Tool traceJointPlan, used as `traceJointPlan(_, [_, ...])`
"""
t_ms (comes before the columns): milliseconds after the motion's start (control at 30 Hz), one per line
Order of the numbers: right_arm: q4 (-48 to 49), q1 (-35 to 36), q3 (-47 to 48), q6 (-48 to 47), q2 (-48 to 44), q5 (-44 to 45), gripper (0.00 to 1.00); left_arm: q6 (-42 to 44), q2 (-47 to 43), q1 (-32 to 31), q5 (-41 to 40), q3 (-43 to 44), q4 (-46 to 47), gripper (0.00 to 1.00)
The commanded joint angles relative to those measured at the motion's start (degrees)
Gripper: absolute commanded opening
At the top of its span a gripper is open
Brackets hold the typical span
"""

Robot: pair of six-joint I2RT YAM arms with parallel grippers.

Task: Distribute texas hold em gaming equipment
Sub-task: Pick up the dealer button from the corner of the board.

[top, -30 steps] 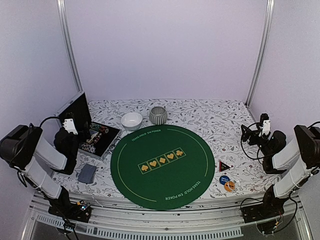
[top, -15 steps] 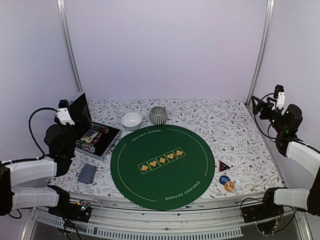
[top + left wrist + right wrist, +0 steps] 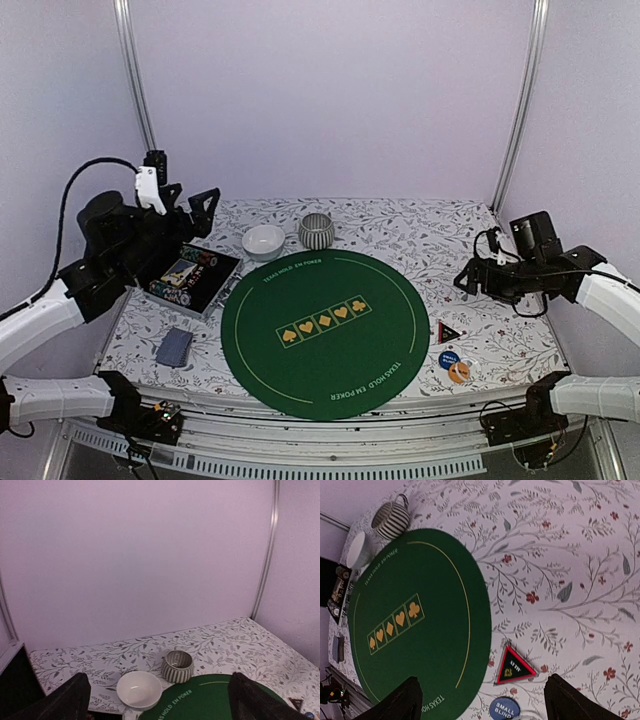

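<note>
The small red-edged black triangle (image 3: 515,668) lies flat on the counter (image 3: 420,230) just off the right rim of the round green mat (image 3: 325,330). A blue button disc (image 3: 503,709) and an orange one (image 3: 459,373) sit close by on its near side. The grey-blue deck of cards (image 3: 174,347) rests off the mat's left edge, and the striped poker chips (image 3: 185,280) sit packed in an open black case (image 3: 205,290) behind it. With the mat bare, nothing looks dealt out yet, so this reads as the opening reach. The right end effector (image 3: 484,680) hangs above the triangle with its jaws spread wide and nothing between them. The left end effector (image 3: 158,690) is raised high over the case, likewise fully spread and empty. The next move probably calls for the right arm to descend and square its fingers across the triangle, a thin, stiff, flat piece that offers little edge to pinch against the floral-printed cloth. The mat looks like soft felt with gold suit marks. Behind it stand a smooth white bowl (image 3: 263,241) and a ribbed grey striped bowl (image 3: 316,231), both glazed and round.
</note>
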Motion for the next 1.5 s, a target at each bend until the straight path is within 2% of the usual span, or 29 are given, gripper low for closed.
traceJointPlan(0, [-22.66,9.14,0.00,13.94,-0.01,12.00,0.87,-1.26,7.60,-6.02,14.17,10.74,-23.60,0.98])
traceJointPlan(100, [-26.12,13.72,-3.16,20.73,2.57,13.07,0.88,1.92,12.39,-9.69,18.06,17.19,-31.90,0.98])
traceJointPlan(200, [-26.61,15.73,-5.12,23.55,4.68,11.27,0.89,3.90,14.40,-11.61,19.76,18.56,-34.80,0.98])
traceJointPlan(367, [-25.89,16.83,-5.07,25.67,6.44,9.22,0.90,6.39,12.63,-12.11,20.72,14.64,-32.00,0.98])
traceJointPlan(567, [-25.30,16.62,-4.20,20.81,15.31,5.57,0.97,9.48,7.72,-12.11,20.29,10.29,-27.66,0.98])
traceJointPlan(867, [-24.59,13.79,-3.14,16.69,20.48,0.32,0.96,12.63,3.42,-12.15,20.56,6.40,-24.12,0.98])
traceJointPlan(1067, [-20.49,11.12,-3.73,12.78,23.51,-4.76,0.87,13.55,3.69,-12.16,20.34,6.22,-24.28,0.98])
traceJointPlan(1233, [-18.96,10.98,-3.44,12.29,26.52,-2.94,0.80,14.38,4.04,-12.09,20.04,6.22,-24.15,0.98])
traceJointPlan(1367, [-19.26,10.90,-2.45,11.51,27.63,-2.54,0.79,14.64,4.55,-12.11,20.02,6.13,-24.19,0.98])
traceJointPlan(1467, [-19.35,10.83,-2.19,11.39,26.89,-1.76,0.69,14.95,4.57,-12.11,20.01,6.00,-24.29,0.98])
